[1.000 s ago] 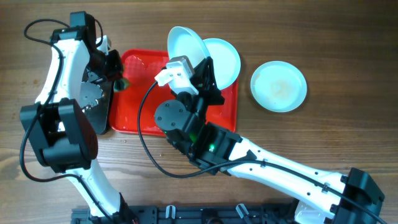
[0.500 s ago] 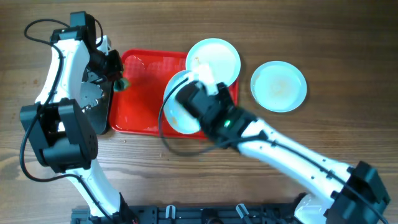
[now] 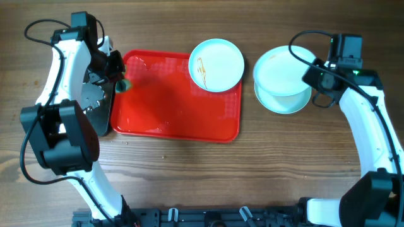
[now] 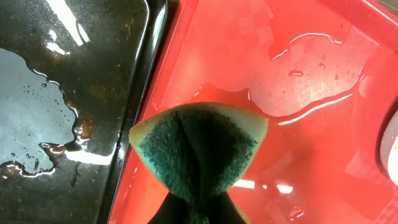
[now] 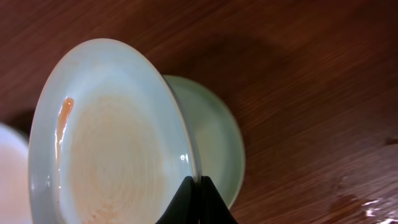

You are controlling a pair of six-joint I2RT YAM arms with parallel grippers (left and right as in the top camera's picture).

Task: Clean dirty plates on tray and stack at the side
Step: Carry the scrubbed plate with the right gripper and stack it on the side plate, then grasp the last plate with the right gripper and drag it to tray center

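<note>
One plate (image 3: 216, 65) with orange-brown streaks lies on the far right corner of the red tray (image 3: 170, 113). My right gripper (image 3: 311, 80) is shut on the rim of a second plate (image 3: 281, 70) and holds it tilted just above the third plate (image 3: 287, 104), which lies on the table right of the tray. In the right wrist view the fingers (image 5: 198, 186) pinch the held plate (image 5: 118, 137), with the lower plate (image 5: 221, 140) behind it. My left gripper (image 3: 117, 80) is shut on a green sponge (image 4: 199, 149) over the wet left edge of the tray (image 4: 298, 74).
A black tray (image 3: 95, 110) with water on it (image 4: 62, 93) lies against the red tray's left side. Bare wooden table (image 3: 189, 170) surrounds the trays.
My right arm has swung from over the red tray to the right, carrying a plate to just above the plate on the table. The left arm has not moved.
</note>
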